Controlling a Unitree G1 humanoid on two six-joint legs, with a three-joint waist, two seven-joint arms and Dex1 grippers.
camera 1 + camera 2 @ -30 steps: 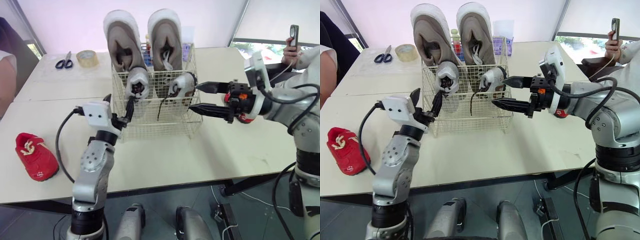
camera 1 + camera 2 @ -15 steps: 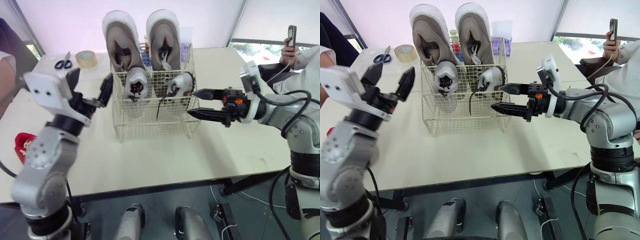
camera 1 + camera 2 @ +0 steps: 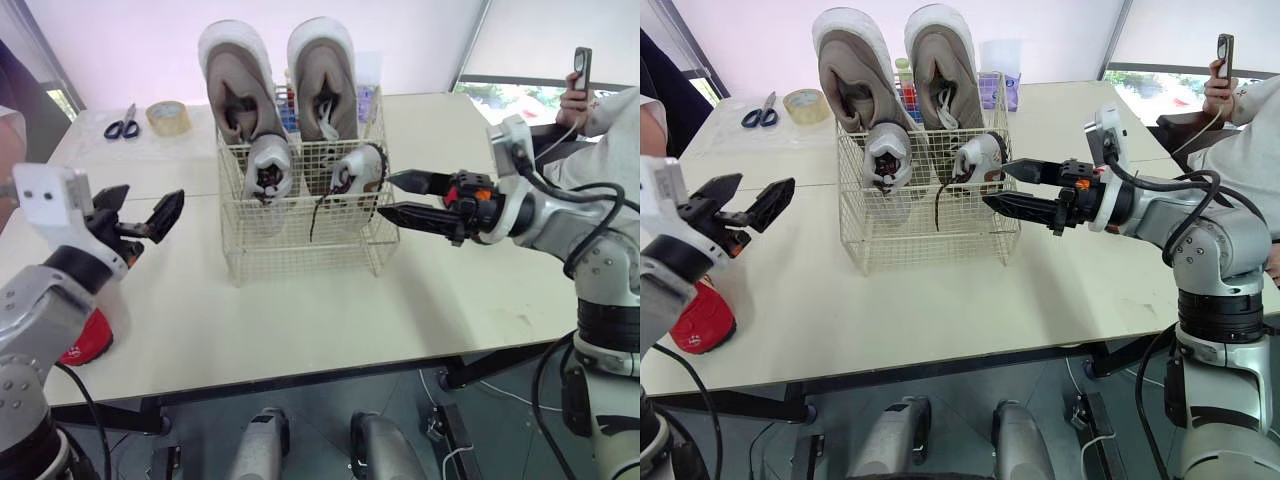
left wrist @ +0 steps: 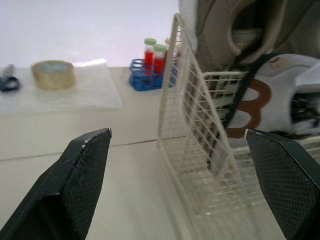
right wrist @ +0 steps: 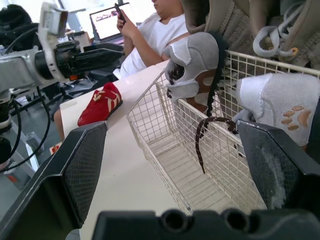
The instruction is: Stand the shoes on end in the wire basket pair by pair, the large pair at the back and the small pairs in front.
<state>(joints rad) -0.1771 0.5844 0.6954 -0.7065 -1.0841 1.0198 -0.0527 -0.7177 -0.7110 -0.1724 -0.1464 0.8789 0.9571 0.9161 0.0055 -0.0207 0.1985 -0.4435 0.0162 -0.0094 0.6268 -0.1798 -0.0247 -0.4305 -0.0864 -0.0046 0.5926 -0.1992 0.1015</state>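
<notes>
The wire basket [image 3: 300, 245] stands mid-table. Two large tan shoes [image 3: 240, 90] stand on end at its back. In front of them are two small grey-and-white shoes [image 3: 268, 168], one with a dark lace hanging down. A small red shoe [image 3: 82, 338] lies on the table at the far left, partly behind my left arm. My left gripper [image 3: 140, 207] is open and empty, held above the table left of the basket. My right gripper [image 3: 388, 194] is open and empty too, its tips close to the basket's right side by the right small shoe [image 3: 358, 170].
Scissors [image 3: 124, 125] and a tape roll [image 3: 167, 117] lie at the back left. A blue rack of red tubes [image 4: 150, 70] and a clear cup [image 3: 1000, 60] stand behind the basket. A person holding a phone [image 3: 581, 72] sits at the right.
My left arm has swung away from the basket's left front corner, out to the left toward the red shoe, its gripper open throughout. The right gripper has barely moved.
</notes>
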